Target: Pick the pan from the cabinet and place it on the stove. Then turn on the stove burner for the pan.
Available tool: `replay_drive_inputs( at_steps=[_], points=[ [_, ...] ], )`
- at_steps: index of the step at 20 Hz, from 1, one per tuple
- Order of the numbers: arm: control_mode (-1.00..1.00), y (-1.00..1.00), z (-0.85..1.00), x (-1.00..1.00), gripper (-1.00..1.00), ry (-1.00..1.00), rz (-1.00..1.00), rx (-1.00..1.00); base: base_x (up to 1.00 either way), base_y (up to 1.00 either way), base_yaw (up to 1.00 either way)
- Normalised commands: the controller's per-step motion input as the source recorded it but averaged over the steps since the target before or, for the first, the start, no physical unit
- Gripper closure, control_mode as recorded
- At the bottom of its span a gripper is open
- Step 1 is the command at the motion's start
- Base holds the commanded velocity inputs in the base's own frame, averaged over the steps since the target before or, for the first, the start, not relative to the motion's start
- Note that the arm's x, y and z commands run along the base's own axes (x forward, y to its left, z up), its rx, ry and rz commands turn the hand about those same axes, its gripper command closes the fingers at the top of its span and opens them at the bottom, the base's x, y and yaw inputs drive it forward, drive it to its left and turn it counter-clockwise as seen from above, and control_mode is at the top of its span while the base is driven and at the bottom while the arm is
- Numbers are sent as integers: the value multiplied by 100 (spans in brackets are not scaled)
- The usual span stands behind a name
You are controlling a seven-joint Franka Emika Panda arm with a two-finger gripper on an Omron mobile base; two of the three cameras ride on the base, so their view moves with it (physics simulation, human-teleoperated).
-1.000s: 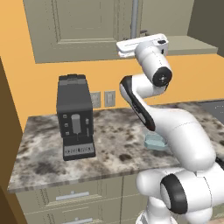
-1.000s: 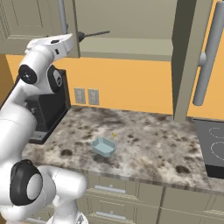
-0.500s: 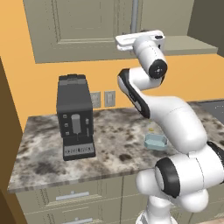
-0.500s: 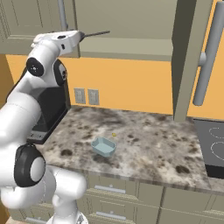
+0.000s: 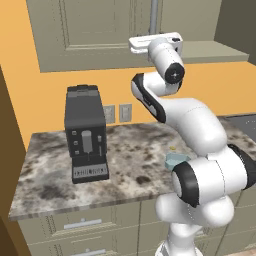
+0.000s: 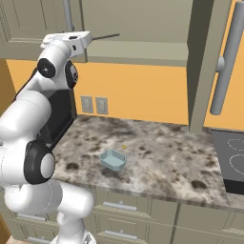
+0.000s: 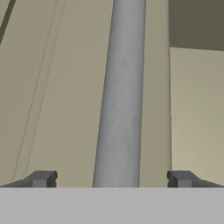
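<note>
Left base view: arm raised to the cabinet (image 5: 95,35); hand at the foot of the left door's bar handle (image 5: 153,17); coffee machine (image 5: 86,134) on the table (image 5: 45,180).
Right base view: thin dark pan handle (image 6: 106,36) juts from the cabinet's open part; right door swung out; stove (image 6: 233,157) at far right.
Hand view: pincer (image 7: 111,179) open wide, the bar between its tips, untouched.
Step judged: opening the left door; next calls for closing on the bar, then pulling.

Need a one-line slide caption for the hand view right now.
Open gripper lined up on the cabinet door's vertical grey bar handle, one finger on either side, not yet closed.
</note>
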Motion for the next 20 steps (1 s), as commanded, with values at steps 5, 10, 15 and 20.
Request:
replay_drive_inputs(
  at_steps=[5, 10, 15, 20],
  points=[
    [-100, 15, -3, 30, 100, 0, 1, 0, 0, 0, 0],
    [-100, 5, 0, -1, 100, 0, 0, 0, 0, 0, 0],
    [-100, 18, 0, 1, 100, -1, -13, 0, 0, 0, 0],
    [-100, 3, 0, 5, 100, 9, -13, 0, 0, 0, 0]
  ],
)
